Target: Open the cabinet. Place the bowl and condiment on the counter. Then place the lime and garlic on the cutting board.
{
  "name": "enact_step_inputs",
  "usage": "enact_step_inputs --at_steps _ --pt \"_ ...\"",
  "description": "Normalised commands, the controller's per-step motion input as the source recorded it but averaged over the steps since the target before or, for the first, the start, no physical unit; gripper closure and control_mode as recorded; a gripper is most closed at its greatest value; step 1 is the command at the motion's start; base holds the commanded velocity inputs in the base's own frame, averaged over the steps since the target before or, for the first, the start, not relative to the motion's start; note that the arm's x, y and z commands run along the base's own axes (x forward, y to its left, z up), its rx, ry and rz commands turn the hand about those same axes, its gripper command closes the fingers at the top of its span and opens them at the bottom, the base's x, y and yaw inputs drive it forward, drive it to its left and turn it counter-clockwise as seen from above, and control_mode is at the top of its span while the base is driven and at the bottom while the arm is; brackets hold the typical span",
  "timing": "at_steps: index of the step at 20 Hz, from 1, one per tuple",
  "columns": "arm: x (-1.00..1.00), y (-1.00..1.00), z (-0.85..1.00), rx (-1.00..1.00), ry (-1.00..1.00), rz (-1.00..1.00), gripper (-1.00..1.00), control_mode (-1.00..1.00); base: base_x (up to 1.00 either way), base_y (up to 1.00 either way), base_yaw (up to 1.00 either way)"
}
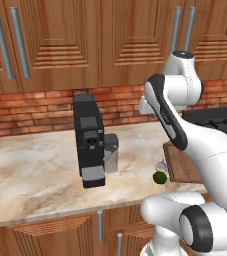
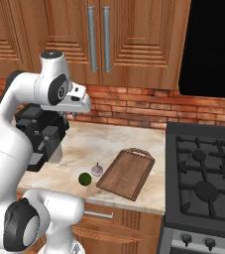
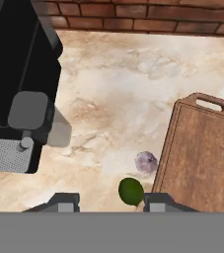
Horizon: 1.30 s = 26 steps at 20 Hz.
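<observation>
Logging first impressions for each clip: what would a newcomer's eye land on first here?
Probably the big white arm rising in front of the black coffee machine on the marbled counter. Next, the dark cutting board, bare, beside the stove, with the lime and the garlic close together on the counter just off its edge. The wall cabinet above is shut.

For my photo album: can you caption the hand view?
Open gripper hovering above lime and garlic beside cutting board.
</observation>
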Motion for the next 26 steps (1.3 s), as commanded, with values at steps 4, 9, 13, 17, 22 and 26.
enact_step_inputs --at_steps 4,9,13,17,22,26 --pt "-0.10 0.10 0.04 -0.03 -0.06 0.00 -1.00 -1.00 0.00 0.00 0.00" --pt "-0.25 0.05 0.36 -0.03 -0.14 0.00 -1.00 -1.00 0.00 0.00 0.00" --pt "-0.30 -0.01 0.34 0.00 -0.13 0.00 -1.00 -1.00 0.00 0.00 0.00" --pt "-0.34 -0.12 0.31 -0.01 -0.19 0.01 -1.00 -1.00 0.00 0.00 0.00" --pt "-0.29 -0.21 0.36 -0.02 -0.19 0.02 -1.00 -1.00 0.00 0.00 0.00" --pt "-0.17 -0.30 0.50 0.00 -0.13 0.03 -1.00 -1.00 0.00 0.00 0.00"
